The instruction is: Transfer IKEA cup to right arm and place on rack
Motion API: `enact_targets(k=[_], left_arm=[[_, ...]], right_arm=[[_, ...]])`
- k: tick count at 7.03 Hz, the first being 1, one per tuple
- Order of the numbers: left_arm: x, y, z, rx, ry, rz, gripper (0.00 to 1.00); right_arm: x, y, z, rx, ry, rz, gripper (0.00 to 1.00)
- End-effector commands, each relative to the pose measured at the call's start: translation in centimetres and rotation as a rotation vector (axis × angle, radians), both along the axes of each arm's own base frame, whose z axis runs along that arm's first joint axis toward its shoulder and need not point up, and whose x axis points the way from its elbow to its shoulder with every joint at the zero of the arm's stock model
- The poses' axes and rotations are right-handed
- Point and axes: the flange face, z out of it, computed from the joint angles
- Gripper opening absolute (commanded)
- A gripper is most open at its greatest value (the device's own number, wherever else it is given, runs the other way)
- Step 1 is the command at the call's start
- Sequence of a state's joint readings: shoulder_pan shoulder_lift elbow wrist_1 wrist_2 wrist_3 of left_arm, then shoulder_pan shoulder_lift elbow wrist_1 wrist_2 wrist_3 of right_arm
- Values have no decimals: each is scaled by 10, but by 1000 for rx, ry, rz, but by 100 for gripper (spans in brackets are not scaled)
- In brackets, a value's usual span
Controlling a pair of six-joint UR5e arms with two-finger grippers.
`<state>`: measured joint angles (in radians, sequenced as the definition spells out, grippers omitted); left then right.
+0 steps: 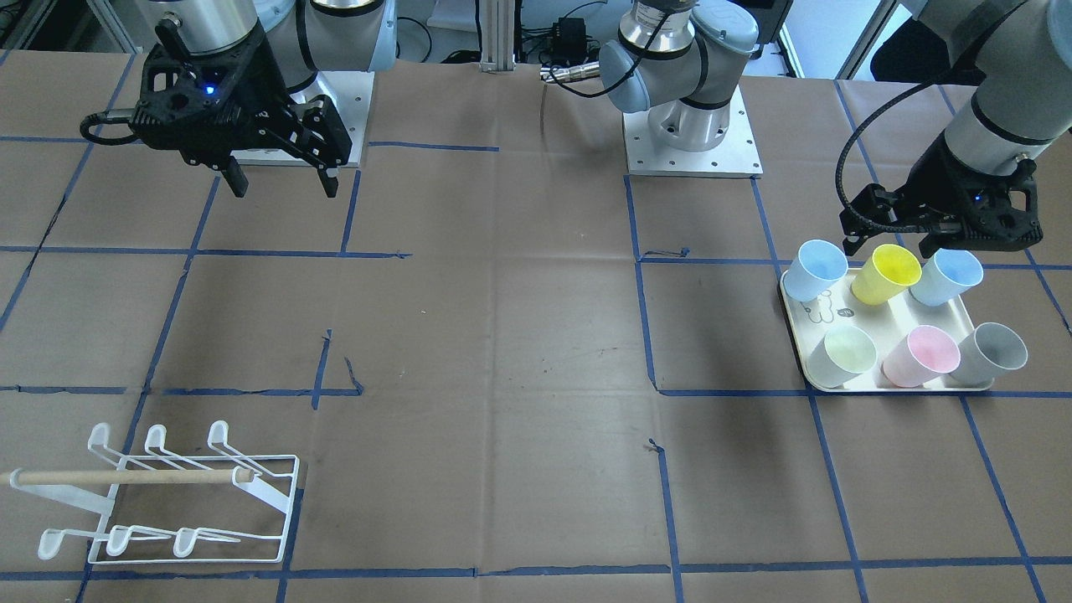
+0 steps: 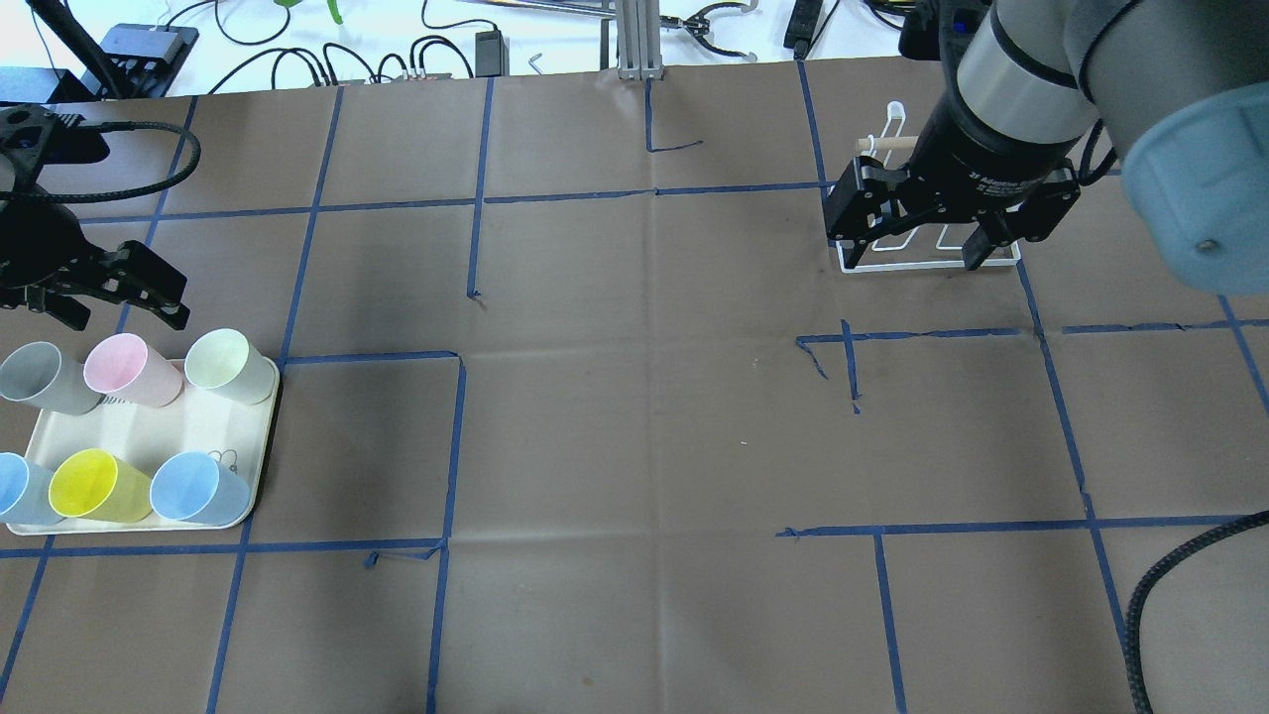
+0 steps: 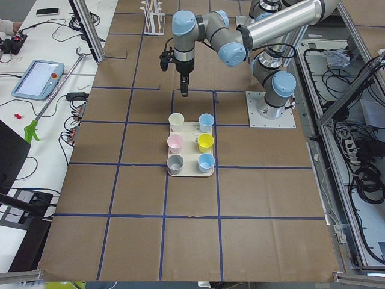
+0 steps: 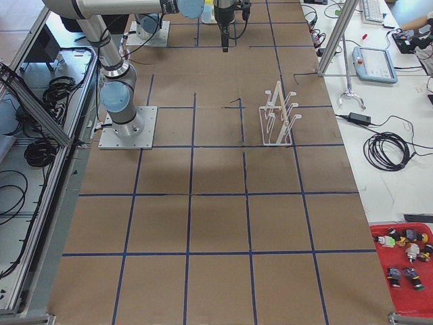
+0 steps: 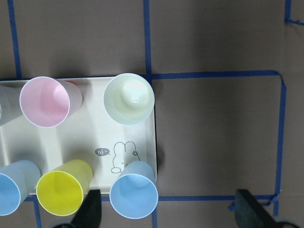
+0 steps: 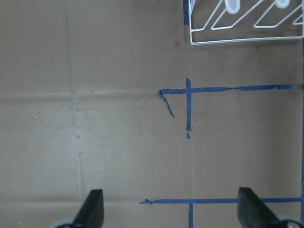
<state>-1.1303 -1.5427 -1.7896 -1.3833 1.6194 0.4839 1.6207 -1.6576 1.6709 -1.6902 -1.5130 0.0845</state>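
Overhead, reading across the counter (image 2: pixel 634 446). At 9 o'clock the left gripper (image 2: pixel 127 317) hangs with jaws spread wide, empty. Just below it in view, at 8 o'clock, the cream tray (image 2: pixel 149 426) carries six, mouths up, all IKEA. Far row: grey cup (image 2: pixel 40 377), pink cup (image 2: pixel 129 369), pale green cup (image 2: pixel 228 365). Near row: outer blue cup (image 2: pixel 20 488), yellow cup (image 2: pixel 99 486), inner blue cup (image 2: pixel 198 488). At 1 o'clock we note the right gripper (image 2: pixel 914 260), also wide and empty, high over the counter. Behind it is the white rack (image 1: pixel 270 496) with its wooden dowel (image 1: pixel 126 477). Rack and tray sit well apart.
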Motion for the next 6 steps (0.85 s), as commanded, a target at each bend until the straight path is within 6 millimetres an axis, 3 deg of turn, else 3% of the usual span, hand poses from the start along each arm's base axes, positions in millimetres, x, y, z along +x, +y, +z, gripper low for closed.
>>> enact_targets(k=[1,4,6], left_arm=[[8,-18,-32,3,9,1,100],[11,-25,-123,-43,-9,0,100],[6,-28,-172,-68,33,-2,100]], right_arm=[[6,-7,-21,-120,-39,8,100],[27,-6,-46,-333,-268,27,100],[35,0,-61,-391,-404,-88,100]])
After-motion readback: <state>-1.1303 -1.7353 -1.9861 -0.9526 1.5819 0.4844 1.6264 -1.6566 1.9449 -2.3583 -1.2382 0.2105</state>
